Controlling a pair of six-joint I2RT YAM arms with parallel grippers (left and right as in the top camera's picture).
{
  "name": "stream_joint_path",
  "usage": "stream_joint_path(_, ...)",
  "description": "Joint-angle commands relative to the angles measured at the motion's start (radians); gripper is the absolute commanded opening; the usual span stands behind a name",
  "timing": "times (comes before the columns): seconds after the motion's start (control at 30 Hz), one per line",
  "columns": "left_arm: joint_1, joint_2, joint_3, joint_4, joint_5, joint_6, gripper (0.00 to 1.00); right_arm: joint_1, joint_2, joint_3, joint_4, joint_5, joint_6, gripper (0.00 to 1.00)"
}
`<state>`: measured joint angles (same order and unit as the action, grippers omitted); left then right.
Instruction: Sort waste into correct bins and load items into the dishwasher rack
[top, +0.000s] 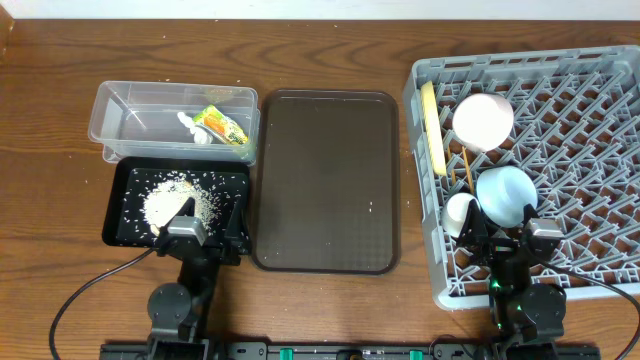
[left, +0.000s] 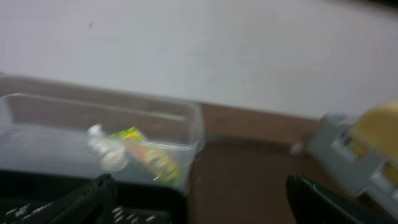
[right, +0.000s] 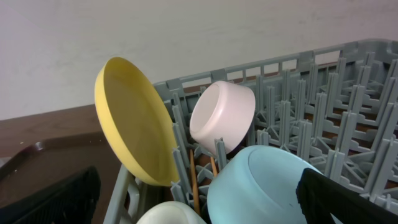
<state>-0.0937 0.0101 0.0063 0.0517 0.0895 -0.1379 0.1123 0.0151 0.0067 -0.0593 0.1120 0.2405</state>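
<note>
The clear tub (top: 130, 100) holds the green-and-orange wrapper (top: 222, 124) and the white paper scrap (top: 192, 128); both also show in the left wrist view, wrapper (left: 146, 155) and scrap (left: 106, 152). Rice (top: 172, 200) lies in the black tray (top: 228, 190). In the grey rack (top: 590, 110) are the yellow-green plate (right: 134, 118) on edge, the bowl (right: 224, 115), the light blue cup (right: 261, 186), the small white cup (right: 168, 214) and chopsticks (right: 193, 183). My left gripper (left: 199, 193) is open and empty at the black tray's front. My right gripper (right: 199, 199) is open and empty over the rack's front.
The flat brown serving tray (top: 325, 180) lies between the bins and the rack, with nothing on it. Both arm bases stand at the table's front edge. A pale wall runs behind the table.
</note>
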Motion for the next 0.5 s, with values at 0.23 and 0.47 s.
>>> stream_joint_path(0.23,-0.004,-0.008,-0.002,-0.125,-0.103,0.250,0.90,0.007,-0.002,-0.001,-0.005,0.003,-0.013,0.99)
stream_joint_path(0.47,-0.004,-0.006,-0.002,-0.125,-0.101,0.250,0.90,0.007,-0.002,-0.001,-0.004,0.003,-0.013,0.99)
